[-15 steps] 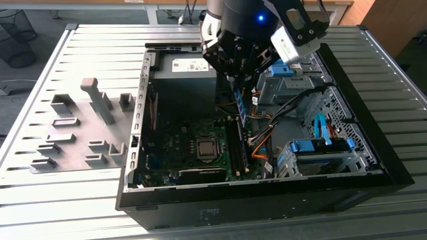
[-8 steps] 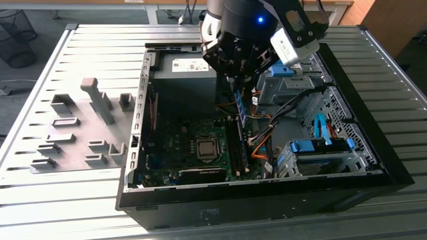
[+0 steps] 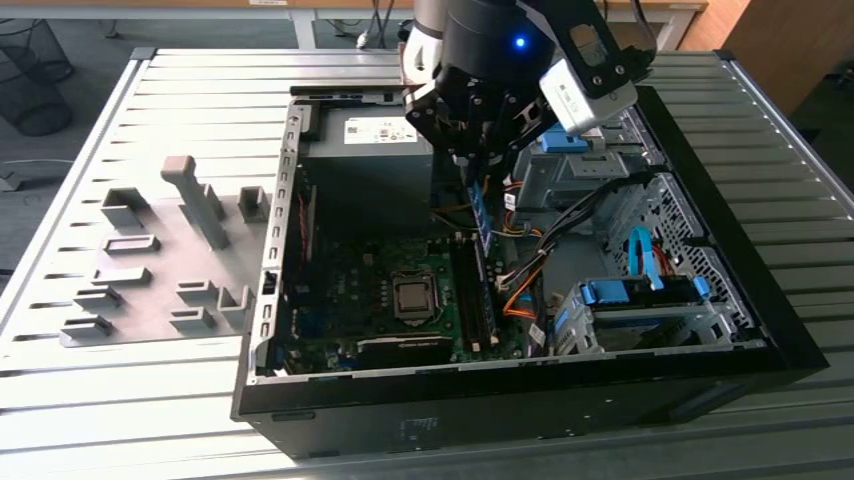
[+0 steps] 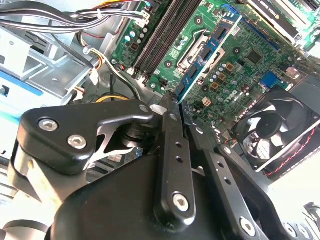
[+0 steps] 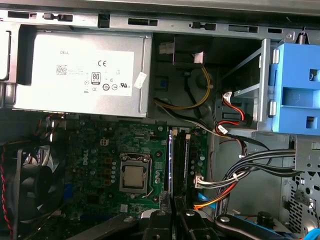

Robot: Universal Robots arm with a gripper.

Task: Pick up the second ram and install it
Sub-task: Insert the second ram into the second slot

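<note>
From where I stood the arm's black wrist blocked the top of the PC case (image 3: 747, 300), but the power supply (image 3: 380, 130) was hardly covered in the exterior view. The second ram (image 4: 207, 52) had its lower end tucked between the fingers (image 4: 172, 150) in the second wrist view, and its chips were too blurry to count. The fan (image 5: 30, 185) got cut off by the frame edge in the first wrist view. The 2 fingers themselves ran out of frame there too.
</note>
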